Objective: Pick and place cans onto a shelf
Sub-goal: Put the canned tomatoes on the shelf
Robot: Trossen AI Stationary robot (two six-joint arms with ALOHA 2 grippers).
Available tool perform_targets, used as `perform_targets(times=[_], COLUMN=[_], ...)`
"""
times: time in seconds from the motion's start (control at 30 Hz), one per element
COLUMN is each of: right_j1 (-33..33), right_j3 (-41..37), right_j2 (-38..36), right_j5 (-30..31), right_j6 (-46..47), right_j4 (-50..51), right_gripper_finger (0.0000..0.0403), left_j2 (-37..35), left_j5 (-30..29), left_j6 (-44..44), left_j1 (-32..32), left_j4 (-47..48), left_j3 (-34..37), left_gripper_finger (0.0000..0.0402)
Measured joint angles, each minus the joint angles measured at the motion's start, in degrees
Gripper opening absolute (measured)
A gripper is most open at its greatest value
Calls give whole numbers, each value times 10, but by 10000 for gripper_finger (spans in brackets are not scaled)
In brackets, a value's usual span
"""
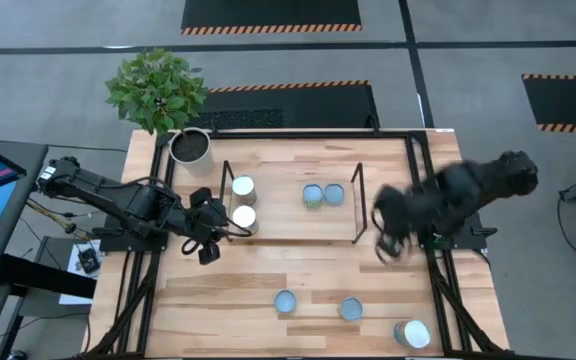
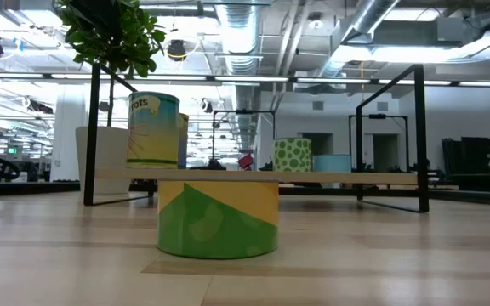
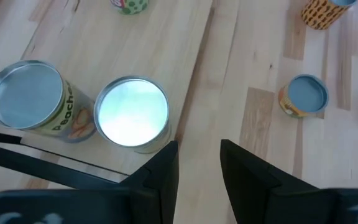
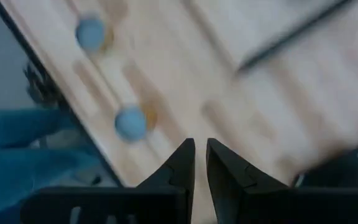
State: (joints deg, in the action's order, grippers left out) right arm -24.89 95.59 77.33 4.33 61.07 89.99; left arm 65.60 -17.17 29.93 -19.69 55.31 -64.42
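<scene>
A plant pot stands beyond the empty, narrowly parted left hand; beside it, the shelf carries four cans.

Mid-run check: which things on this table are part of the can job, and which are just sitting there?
Job: four cans on the shelf: two silver-topped, two blue-topped; three cans on the table.
Lying about: plant pot.
</scene>
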Motion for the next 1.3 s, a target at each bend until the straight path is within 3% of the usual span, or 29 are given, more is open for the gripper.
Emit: perform_targets(times=[0.27,0.47,0.8,1.07,1.3], right_j1=[-247,-346,-362,-355,-366], right_j3=[-102,-134,-134,-134,-134], right_j2=[27,88,206,209,208], right_j5=[-36,-57,-145,-130,-131], right_j6=[294,428,495,513,515], right_j4=[-62,-172,-124,-104,-61], right_gripper_finger=[65,72,144,195,215], left_j2=[0,0,0,0,0], left_j5=[1,2,16,18,18], left_j6=[-1,-1,-27,-32,-32], left_j1=[0,0,0,0,0], left_j4=[0,0,-50,-59,-59], left_j3=[0,0,0,0,0], left_gripper_finger=[105,105,105,105,105])
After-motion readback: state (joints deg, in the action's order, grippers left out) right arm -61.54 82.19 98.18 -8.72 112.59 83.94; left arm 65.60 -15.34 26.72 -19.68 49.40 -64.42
